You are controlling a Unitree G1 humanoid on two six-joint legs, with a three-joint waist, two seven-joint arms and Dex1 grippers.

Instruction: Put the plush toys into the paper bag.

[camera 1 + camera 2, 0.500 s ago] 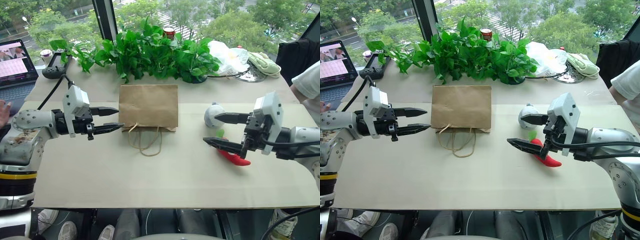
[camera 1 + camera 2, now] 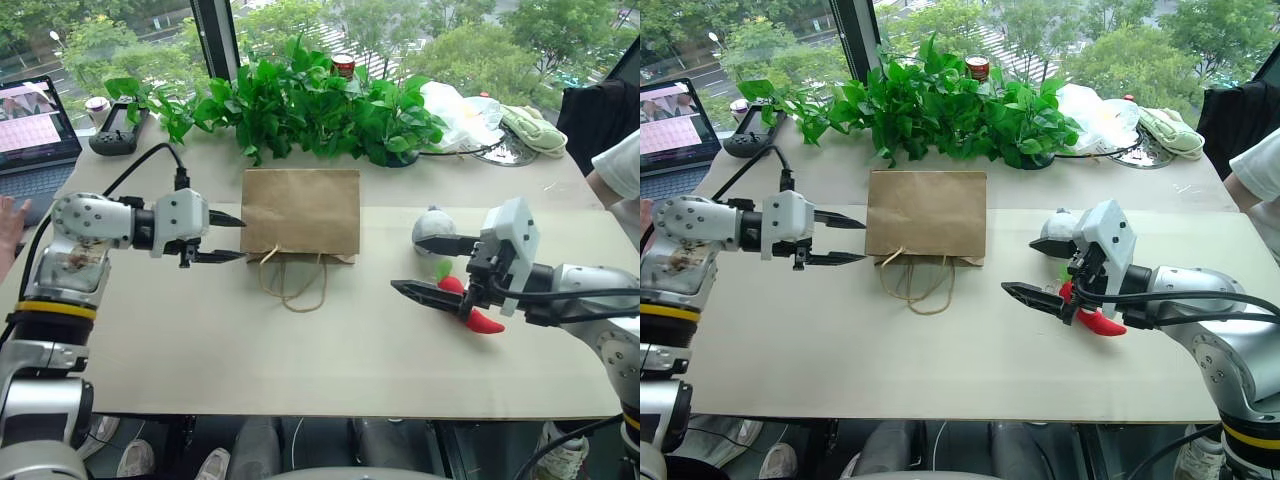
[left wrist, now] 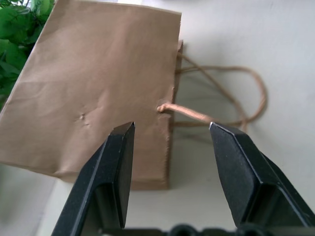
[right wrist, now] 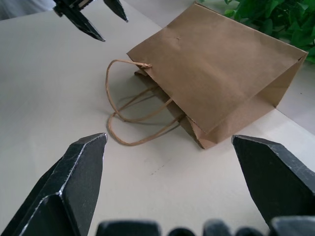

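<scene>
Neither plush toy was in the bag, so the whole task remained to be done. The round grey-white plush ball [image 2: 432,224] lay on the pale tabletop [image 2: 300,360] just behind the right gripper [image 2: 424,266], and the red chili-pepper plush with its green stem [image 2: 470,305] lay just beside and partly under that gripper's lower finger, not held by it. The right gripper hung with its two black fingers spread wide and nothing between them, pointing toward the plain brown kraft paper bag [image 2: 300,210]. That bag lay flat on its side with its mouth pressed shut, its looped tan cord handles [image 2: 293,281] trailing toward the robot (in my judgement it had to be opened before any toy could go in). The left gripper [image 2: 229,238] hovered just beside the bag's near left corner, its fingers parted and empty, lined up with the mouth edge and the handle knot. Leafy green potted plants [image 2: 310,105] stood beyond the bag.
</scene>
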